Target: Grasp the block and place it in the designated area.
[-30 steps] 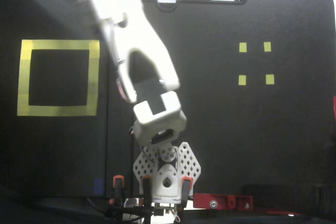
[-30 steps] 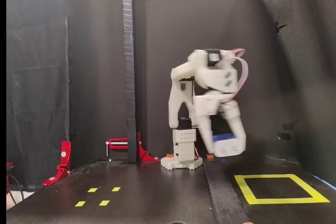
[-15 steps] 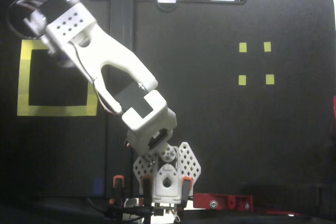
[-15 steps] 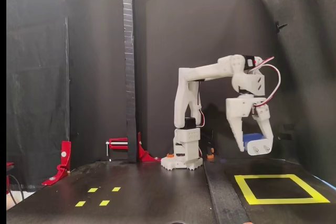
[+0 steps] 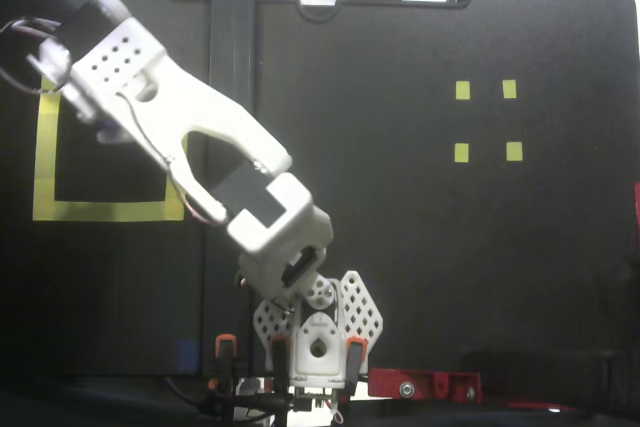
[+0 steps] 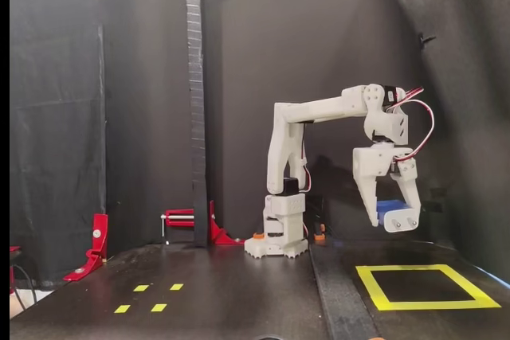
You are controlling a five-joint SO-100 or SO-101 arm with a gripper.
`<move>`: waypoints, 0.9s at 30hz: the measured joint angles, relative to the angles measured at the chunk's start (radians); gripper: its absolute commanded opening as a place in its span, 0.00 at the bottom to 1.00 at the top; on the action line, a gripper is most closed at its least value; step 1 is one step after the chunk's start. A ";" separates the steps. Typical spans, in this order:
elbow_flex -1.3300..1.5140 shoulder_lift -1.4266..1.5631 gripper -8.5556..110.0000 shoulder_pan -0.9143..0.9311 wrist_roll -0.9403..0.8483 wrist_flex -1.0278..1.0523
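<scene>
Nearest the lens: in the side-on fixed view, the four small yellow tape squares (image 6: 149, 297) are sitting near left on the black table (image 6: 239, 300); I am ignoring them, as they are not the target.
Designated area: the yellow-taped square (image 6: 426, 287) is lying near right in that view; in the top-down fixed view it is showing at the left edge (image 5: 100, 210), partly hidden under the arm.
Arm: the white arm (image 6: 319, 109) is reaching from its base (image 6: 276, 240) at the far middle out to the right, forearm level, wrist turned downward.
Gripper: the gripper (image 6: 394, 216) is hanging in the air above the middle of the square, well clear of the table.
Pincer state: I am seeing the fingers clamped on the block, with blue showing between them.
Block: the dark-blue block (image 6: 390, 208) is riding in the jaws, aloft, not touching the surface; the top-down view is hiding it beneath the arm (image 5: 180, 137).
Prongs: too small for me to make out.
Step in hand: I am judging this to be the carry, with the grasp done and the placing not yet done.
Next move: I am expecting to lower the wrist so the block comes down inside the tape, then part the fingers only once it is resting.
Risk: releasing from this height is likely sending the block bouncing over the tape.
Other fittings: red clamps (image 6: 187, 220) are holding the far left of the table.
</scene>
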 measured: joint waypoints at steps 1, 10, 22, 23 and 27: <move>0.000 -0.014 0.22 -0.009 0.005 -0.005; 0.000 -0.184 0.22 -0.037 0.040 -0.118; 0.000 -0.344 0.22 -0.040 0.061 -0.239; 0.000 -0.353 0.22 -0.043 0.067 -0.250; -0.002 -0.379 0.22 -0.055 0.075 -0.259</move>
